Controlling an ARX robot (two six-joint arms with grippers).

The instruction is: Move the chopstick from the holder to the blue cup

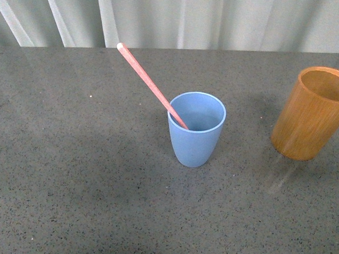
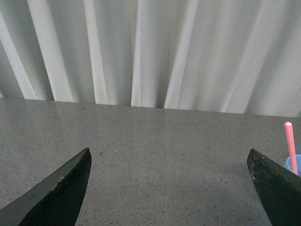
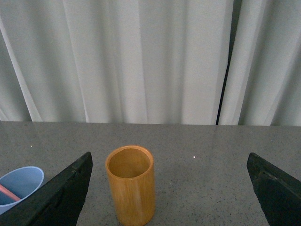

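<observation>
Spanning every view, a dark grey speckled stone-look surface runs back to pale pleated curtains; one dark gap between curtain panels shows in the right wrist view. Bamboo-like orange-brown holder: upright toward the robot's right, empty as far as its mouth shows, well apart from the cup. Blue cup: upright near mid-surface. Chopstick: pinkish-red, lower end inside the blue cup, shaft leaning on the rim, pale tip up and away to the left. Left tool: jaws wide apart, holding nothing. Right tool: jaws likewise wide, nothing held, facing the holder. Status, by judgement: transfer appears complete; what remains calls only for keeping both arms clear of the leaning stick.
</observation>
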